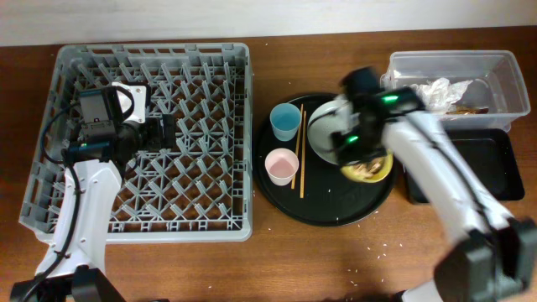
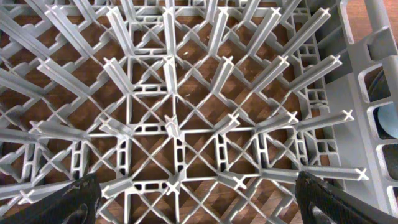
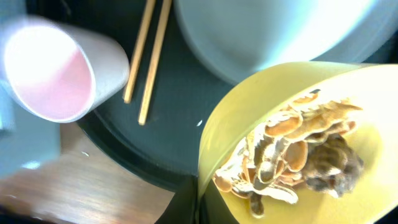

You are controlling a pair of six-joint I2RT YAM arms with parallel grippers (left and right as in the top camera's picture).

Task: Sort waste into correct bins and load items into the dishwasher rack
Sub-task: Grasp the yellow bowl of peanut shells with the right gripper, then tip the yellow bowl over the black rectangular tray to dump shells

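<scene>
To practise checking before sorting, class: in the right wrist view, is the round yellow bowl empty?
No, the round yellow bowl holds a heap of brown-beige food scraps.

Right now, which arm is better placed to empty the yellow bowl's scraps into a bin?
Right. The right gripper is shut on the rim of the yellow bowl, food scraps inside, and the clear tub and black rectangular tray lie nearby. The left gripper hangs open over the dishwasher rack.
</scene>
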